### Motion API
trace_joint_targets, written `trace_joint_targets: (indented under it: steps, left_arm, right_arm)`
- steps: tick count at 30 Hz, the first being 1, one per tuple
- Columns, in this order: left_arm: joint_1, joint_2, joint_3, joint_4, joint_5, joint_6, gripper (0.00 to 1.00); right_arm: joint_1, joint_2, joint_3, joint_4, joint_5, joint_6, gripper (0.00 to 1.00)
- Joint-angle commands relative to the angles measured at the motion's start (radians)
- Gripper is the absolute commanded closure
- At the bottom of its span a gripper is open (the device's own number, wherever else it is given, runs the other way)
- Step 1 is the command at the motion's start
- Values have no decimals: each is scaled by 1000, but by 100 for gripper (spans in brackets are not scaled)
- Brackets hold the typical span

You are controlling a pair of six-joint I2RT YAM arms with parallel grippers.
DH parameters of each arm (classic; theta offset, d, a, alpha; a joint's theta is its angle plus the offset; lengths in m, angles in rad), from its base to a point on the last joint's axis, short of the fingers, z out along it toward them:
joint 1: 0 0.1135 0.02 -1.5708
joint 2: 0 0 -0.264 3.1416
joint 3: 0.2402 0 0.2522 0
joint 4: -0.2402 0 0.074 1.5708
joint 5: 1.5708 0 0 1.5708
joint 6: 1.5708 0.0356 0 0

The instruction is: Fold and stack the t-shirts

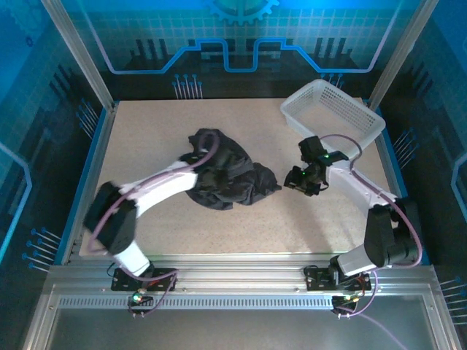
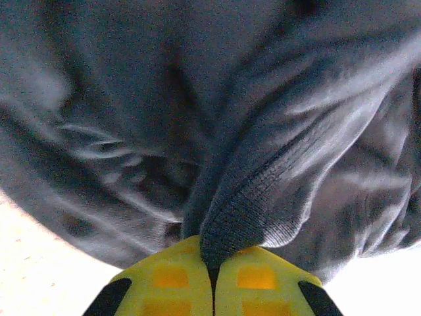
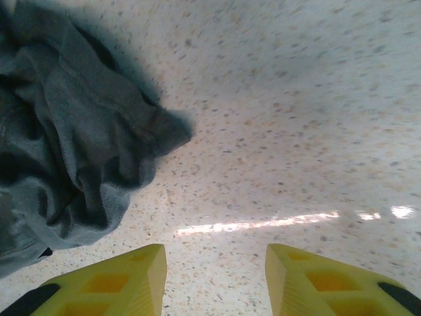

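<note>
A dark charcoal t-shirt (image 1: 226,171) lies crumpled in a heap at the middle of the table. My left gripper (image 2: 214,263) is shut on a ribbed fold of the t-shirt (image 2: 250,197), and its yellow fingers (image 2: 171,276) meet with cloth pinched between them. From above, the left gripper (image 1: 201,164) sits at the heap's left side. My right gripper (image 3: 214,263) is open over bare table, with the t-shirt (image 3: 66,138) lying off to its left. In the top view the right gripper (image 1: 300,180) hovers just right of the heap, apart from it.
A white lattice basket (image 1: 332,117) stands at the back right corner, tilted against the frame. Bare speckled tabletop (image 1: 255,226) stretches in front of the heap and to its left. Metal posts and blue walls enclose the table.
</note>
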Motion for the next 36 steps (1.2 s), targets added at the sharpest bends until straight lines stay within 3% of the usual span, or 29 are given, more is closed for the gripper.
trace_joint_targets:
  steps: [1,4,8,9,11,12,14,18,21,25,29,32,36]
  left_arm:
    - [106,-179,-212,146,185,-175,100]
    - [216,-329,-386,272,283,-276,100]
    - [313,-452,-505,292,270,-392,100]
    - [330,-471,-525,278,260,-426,90]
    - [344,-500,-536,260,246,-439,59]
    - [336,-506,-501,205,217,-414,51]
    - [301,-492,-404,132,171,-315,45]
    - [206,-326,-152,27,135,-109,38]
    - [80,-143,57,-64,64,47,34]
    - [-43,122,315,-218,2,136,31]
    - [-140,363,540,-399,-169,213,31]
    - [-179,477,626,-498,-283,229,32]
    - [-186,521,599,-506,-354,235,39]
  right_arm:
    - [64,83,54,29,-24,-1,56]
    - [128,170,113,39,-33,11,56]
    - [194,287,197,40,-34,21,57]
    - [200,311,212,42,-42,29,57]
    - [205,343,232,49,-57,40,56]
    - [206,353,244,48,-61,39,56]
    - [209,363,266,38,-58,26,55]
    - [197,378,299,20,-56,-4,54]
    - [166,374,309,13,-66,-6,53]
    - [100,335,297,13,-85,3,52]
    - [37,290,286,0,-94,-4,52]
    - [-3,256,266,-6,-100,-9,51]
    - [-31,239,242,3,-114,-8,51]
